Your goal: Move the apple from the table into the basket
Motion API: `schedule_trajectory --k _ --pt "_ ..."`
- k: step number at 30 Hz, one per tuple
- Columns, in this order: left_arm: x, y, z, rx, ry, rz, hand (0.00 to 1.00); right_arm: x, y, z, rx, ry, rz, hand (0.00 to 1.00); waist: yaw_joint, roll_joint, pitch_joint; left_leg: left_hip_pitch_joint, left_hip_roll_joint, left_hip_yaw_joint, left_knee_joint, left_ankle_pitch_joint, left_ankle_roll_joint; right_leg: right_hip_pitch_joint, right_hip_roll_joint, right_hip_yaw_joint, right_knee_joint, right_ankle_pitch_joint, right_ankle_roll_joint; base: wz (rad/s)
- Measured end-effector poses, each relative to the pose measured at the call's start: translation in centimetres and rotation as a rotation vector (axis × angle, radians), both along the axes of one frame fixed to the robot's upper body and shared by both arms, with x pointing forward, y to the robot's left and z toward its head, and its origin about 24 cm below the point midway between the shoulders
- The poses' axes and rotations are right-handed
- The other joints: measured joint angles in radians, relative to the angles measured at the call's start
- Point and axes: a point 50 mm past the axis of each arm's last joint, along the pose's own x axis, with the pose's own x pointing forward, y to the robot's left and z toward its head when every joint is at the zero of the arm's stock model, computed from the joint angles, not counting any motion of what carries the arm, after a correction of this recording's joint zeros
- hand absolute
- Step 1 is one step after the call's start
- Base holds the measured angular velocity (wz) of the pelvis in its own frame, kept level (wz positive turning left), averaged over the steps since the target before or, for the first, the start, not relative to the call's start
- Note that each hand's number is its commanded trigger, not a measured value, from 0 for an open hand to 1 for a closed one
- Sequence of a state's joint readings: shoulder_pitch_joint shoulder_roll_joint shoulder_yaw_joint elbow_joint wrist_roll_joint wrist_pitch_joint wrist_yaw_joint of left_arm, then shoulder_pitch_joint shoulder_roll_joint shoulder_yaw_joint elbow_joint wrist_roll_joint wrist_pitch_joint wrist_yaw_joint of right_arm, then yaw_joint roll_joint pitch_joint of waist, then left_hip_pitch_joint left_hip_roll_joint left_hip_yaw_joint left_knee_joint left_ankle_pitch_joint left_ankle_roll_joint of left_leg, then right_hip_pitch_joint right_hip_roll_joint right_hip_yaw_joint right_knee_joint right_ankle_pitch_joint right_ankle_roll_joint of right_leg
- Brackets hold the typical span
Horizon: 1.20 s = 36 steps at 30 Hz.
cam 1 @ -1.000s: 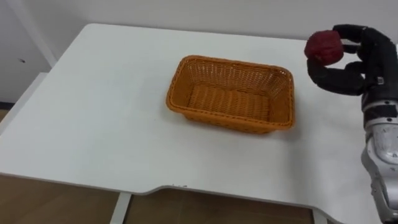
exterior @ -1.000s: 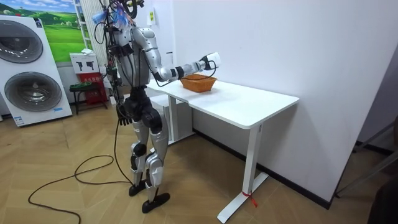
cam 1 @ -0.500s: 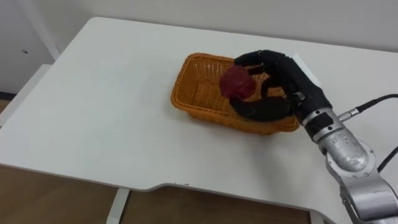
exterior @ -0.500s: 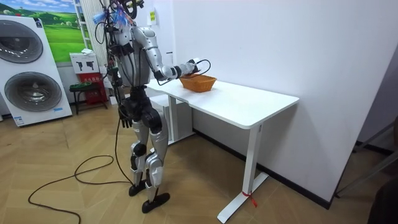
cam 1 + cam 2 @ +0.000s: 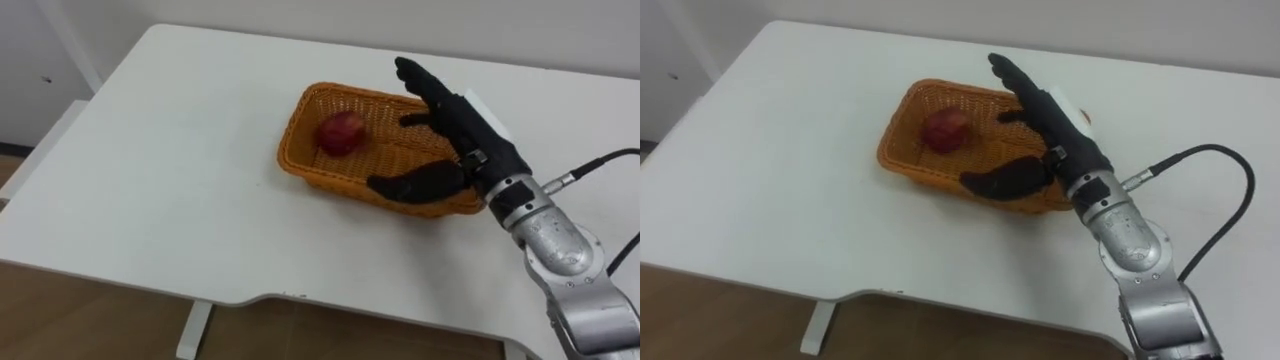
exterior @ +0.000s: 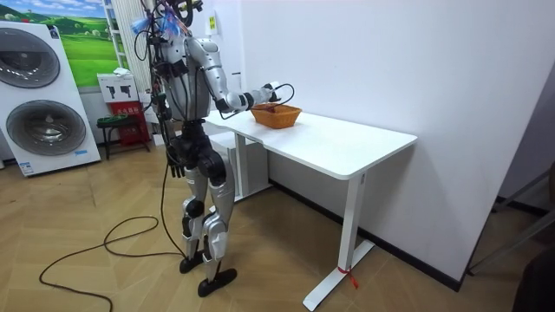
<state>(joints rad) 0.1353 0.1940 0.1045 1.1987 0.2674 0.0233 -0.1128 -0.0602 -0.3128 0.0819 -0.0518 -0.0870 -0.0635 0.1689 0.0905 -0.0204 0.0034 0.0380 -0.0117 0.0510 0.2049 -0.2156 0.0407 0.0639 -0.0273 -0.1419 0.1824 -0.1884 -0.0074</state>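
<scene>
Lifting the right hand [image 5: 460, 125], fingers [image 5: 420, 82] spread and empty, straight up should clear the orange woven basket [image 5: 325, 175] and round red apple [image 5: 340, 132].

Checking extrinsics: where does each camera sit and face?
Left eye view: head-mounted, looking down at table, basket with apple inside; open right hand and forearm show.
Right eye view: same head, slightly offset; same scene and arm.
Room view: stands across the room, facing the whole robot at the table; left hand hangs by its hip.
All share basket and right hand.
</scene>
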Motion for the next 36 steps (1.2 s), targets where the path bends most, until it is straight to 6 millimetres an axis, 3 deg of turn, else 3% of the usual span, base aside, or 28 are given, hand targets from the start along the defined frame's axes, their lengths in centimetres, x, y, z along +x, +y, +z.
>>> schedule_trajectory --k 6,11,17,19,23,26,29,30,33,34,35,36 --pt "-1.0 0.5 0.2 0.012 -0.001 0.039 0.00 0.1 -3.3 1.4 0.030 -0.090 -0.202 0.00 -0.025 -0.013 -0.0119 0.013 -0.001 0.004 -0.002 0.000 0.000 0.012 0.001 0.002 0.000 0.000 0.000 0.00" --pt "-1.7 1.2 0.4 0.050 -0.019 0.110 0.00 -0.5 -7.2 3.1 0.066 -0.225 -0.455 0.00 -0.041 -0.016 -0.0133 0.024 -0.001 0.005 -0.002 0.000 0.000 0.026 0.001 0.000 -0.009 0.000 0.000 -0.02" --pt "-4.1 1.9 0.6 0.106 0.000 0.177 0.00 -3.2 -13.0 6.1 0.183 -0.514 -0.895 0.00 -0.084 -0.015 -0.0127 0.021 0.001 0.013 -0.006 0.000 0.000 0.008 0.008 0.004 0.004 0.000 0.000 -0.01" --pt "-5.5 2.1 0.7 0.127 0.019 0.203 0.00 -5.2 -15.4 7.0 0.274 -0.639 -1.089 0.00 -0.100 -0.013 -0.0114 0.017 0.001 0.023 -0.007 0.000 0.000 0.007 0.009 0.011 0.004 0.000 0.000 -0.10" --pt "-6.4 2.2 0.8 0.149 0.034 0.221 0.00 -7.8 -17.9 7.0 0.443 -0.753 -1.336 0.00 -0.143 -0.006 -0.0074 0.004 0.000 0.020 -0.007 -0.001 0.000 0.000 0.010 0.010 0.003 0.000 0.000 0.01" --pt "-5.9 2.4 1.0 0.168 0.006 0.222 0.00 -10.1 -20.6 5.1 0.600 -0.753 -1.566 0.00 -0.172 0.000 -0.0084 -0.018 0.000 0.016 0.001 -0.001 0.000 -0.015 0.010 0.010 0.003 0.001 0.000 0.05" --pt "-5.8 2.7 1.2 0.190 -0.012 0.229 0.00 -12.5 -22.8 0.6 0.724 -0.598 -1.804 0.00 -0.194 0.006 -0.0117 -0.018 -0.003 0.010 0.000 -0.001 0.000 -0.013 0.011 0.007 0.003 0.001 0.000 0.02" --pt "-5.6 2.8 1.2 0.203 -0.021 0.229 0.00 -13.6 -23.4 -2.1 0.750 -0.478 -1.902 0.00 -0.201 0.005 -0.0107 -0.020 -0.004 0.003 0.000 -0.001 0.000 -0.014 0.010 0.004 0.003 0.001 0.000 0.05" --pt "-5.2 2.6 1.2 0.205 -0.029 0.234 0.00 -17.3 -23.0 -9.4 0.760 -0.106 -2.129 0.00 -0.199 0.014 -0.0166 -0.021 -0.001 0.005 -0.002 -0.001 0.000 -0.015 0.011 0.014 0.002 0.001 0.000 -0.01" --pt "-5.1 2.2 1.0 0.196 -0.024 0.236 0.00 -18.8 -22.2 -11.9 0.771 0.047 -2.195 0.00 -0.192 0.024 -0.0194 -0.015 0.000 0.017 -0.003 0.000 0.000 -0.014 0.011 0.021 0.004 0.001 0.000 -0.12" --pt "-5.1 2.1 0.9 0.192 -0.021 0.234 0.00 -19.4 -21.7 -13.0 0.782 0.118 -2.213 0.00 -0.190 0.028 -0.0184 -0.013 0.000 0.020 -0.004 0.000 0.000 -0.013 0.011 0.026 0.004 0.000 0.000 -0.15" --pt "-5.1 2.1 0.9 0.192 -0.014 0.232 0.00 -20.6 -20.3 -15.3 0.767 0.284 -2.225 0.00 -0.190 0.031 -0.0177 -0.010 -0.001 0.023 -0.002 0.000 0.000 -0.012 0.012 0.027 0.004 0.000 -0.001 -0.08"
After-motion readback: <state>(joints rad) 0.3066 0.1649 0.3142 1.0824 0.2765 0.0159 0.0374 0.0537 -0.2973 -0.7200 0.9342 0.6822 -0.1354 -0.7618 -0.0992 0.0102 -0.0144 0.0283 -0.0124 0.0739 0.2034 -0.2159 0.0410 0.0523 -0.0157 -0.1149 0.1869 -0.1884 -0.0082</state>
